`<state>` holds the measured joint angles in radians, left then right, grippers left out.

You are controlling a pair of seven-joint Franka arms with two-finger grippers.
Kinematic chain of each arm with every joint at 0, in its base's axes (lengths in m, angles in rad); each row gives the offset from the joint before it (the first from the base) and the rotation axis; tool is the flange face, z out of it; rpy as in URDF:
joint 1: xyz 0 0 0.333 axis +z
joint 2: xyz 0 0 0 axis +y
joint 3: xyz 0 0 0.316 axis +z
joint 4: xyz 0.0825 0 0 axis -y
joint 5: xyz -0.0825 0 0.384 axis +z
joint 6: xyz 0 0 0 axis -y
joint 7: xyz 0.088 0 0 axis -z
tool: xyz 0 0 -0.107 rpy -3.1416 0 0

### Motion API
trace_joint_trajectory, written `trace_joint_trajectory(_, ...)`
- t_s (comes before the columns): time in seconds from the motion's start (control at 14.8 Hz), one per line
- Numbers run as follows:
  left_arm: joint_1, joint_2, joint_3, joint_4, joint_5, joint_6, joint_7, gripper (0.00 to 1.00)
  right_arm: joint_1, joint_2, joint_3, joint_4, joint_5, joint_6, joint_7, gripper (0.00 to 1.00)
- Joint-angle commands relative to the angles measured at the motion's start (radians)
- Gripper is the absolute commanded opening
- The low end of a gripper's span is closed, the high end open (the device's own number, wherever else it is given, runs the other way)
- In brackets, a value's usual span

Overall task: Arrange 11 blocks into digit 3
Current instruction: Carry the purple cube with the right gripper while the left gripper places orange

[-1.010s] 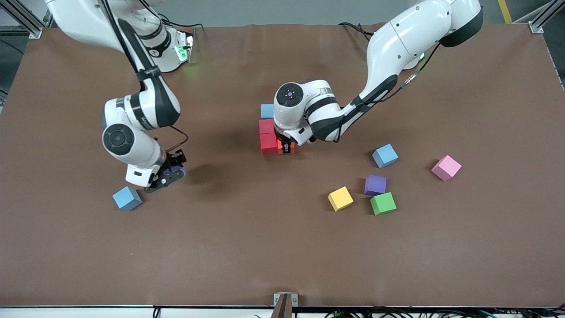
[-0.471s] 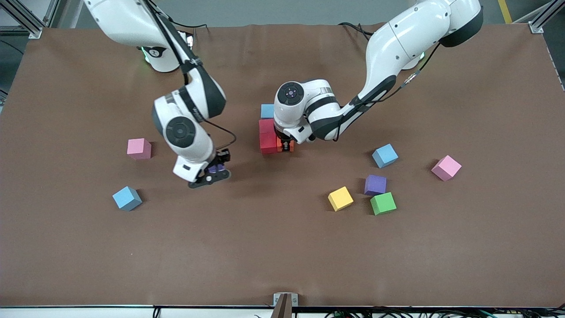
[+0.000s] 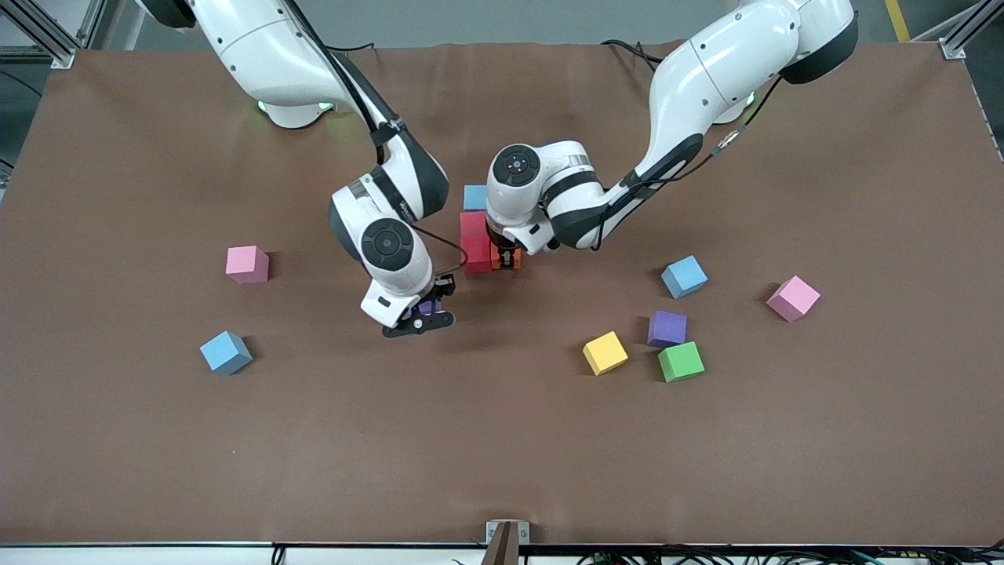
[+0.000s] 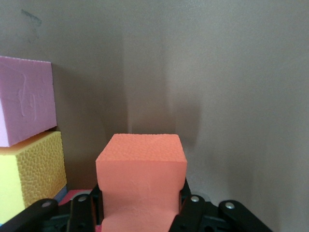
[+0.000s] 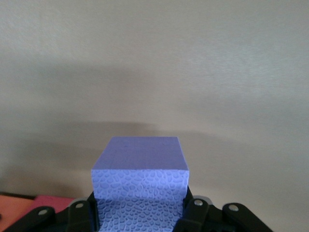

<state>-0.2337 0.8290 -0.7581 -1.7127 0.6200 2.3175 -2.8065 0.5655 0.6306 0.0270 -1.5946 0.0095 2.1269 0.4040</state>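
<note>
Orange block point(image 4: 141, 181) clamped in left tool point(image 3: 508, 259), touching the red blocks point(image 3: 474, 242) mid-tabletop point(image 3: 502, 439). Right tool point(image 3: 424, 312) grips purple block point(image 5: 140, 186) over bare tabletop beside that cluster; open room toward the front camera.

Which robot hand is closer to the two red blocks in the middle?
The left gripper: it is shut on the small matte orange cube right beside the two red foam cubes. The right gripper, gripping a purple foam cube, is above bare table.

Brown table point(image 3: 502, 439), grey floor point(image 3: 471, 20), aluminium frame posts point(image 3: 961, 35)
</note>
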Motion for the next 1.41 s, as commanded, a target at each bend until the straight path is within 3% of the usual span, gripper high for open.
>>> trace_joint_trajectory(0.0, -0.009, -0.01, -0.004, -0.022, 0.076, 0.02, -0.266, 0.02, 0.027, 0.057, -0.009, 0.068, 0.012, 0.001, 0.081, 0.3)
trace_joint_trajectory(0.94, -0.027, -0.002, 0.019, -0.018, 0.076, 0.042, -0.269, 0.06, 0.008, 0.103, -0.01, 0.077, 0.05, 0.054, 0.088, 0.3)
trace_joint_trajectory(1.08, -0.026, 0.001, 0.019, -0.018, 0.078, 0.042, -0.268, 0.16, 0.008, 0.103, -0.01, 0.076, 0.05, 0.056, 0.088, 0.3)
trace_joint_trajectory(1.14, -0.026, 0.005, 0.025, -0.018, 0.078, 0.042, -0.266, 0.25, 0.008, 0.103, -0.01, 0.076, 0.05, 0.057, 0.088, 0.3)
trace_joint_trajectory(1.35, -0.026, 0.006, 0.033, -0.016, 0.078, 0.042, -0.261, 0.68, 0.01, 0.103, -0.01, 0.076, 0.052, 0.057, 0.088, 0.3)
